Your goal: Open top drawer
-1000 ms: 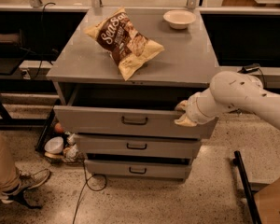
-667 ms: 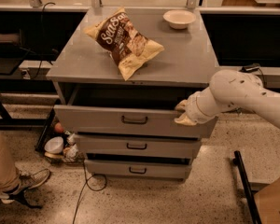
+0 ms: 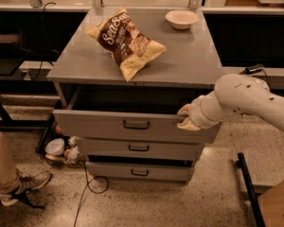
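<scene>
The top drawer is the widest of three grey drawers in a grey cabinet. It stands pulled part way out, with its dark inside showing and a small black handle at the centre. My gripper is at the right part of the drawer's front, against its upper edge, to the right of the handle. My white arm reaches in from the right.
A chip bag and a pale bowl lie on the cabinet top. The middle drawer and bottom drawer sit below. A person's leg and shoe, floor clutter, a cable and a black bar surround the cabinet.
The top drawer has come slightly further out toward the camera, and my gripper has moved with its front edge.
</scene>
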`<state>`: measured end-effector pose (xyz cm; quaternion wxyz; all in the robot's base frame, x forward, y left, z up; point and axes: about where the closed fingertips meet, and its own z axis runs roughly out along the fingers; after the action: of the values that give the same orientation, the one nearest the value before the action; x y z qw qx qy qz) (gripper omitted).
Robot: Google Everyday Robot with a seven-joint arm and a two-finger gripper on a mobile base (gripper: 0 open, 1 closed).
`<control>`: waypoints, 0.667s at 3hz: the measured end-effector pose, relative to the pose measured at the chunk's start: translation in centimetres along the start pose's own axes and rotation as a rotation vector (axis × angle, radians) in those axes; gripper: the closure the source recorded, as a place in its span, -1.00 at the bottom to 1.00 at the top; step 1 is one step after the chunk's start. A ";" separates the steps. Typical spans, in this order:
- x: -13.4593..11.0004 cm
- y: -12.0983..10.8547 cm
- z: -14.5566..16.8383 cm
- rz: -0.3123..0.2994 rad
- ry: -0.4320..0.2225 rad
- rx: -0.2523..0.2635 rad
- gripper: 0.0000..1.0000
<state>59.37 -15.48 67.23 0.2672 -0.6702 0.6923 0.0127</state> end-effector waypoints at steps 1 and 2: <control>-0.1 -0.1 -0.1 0.000 0.000 0.000 1.00; 0.0 1.5 -0.6 0.016 0.002 0.005 1.00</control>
<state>57.80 -15.60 67.23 0.2679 -0.6639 0.6981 0.0126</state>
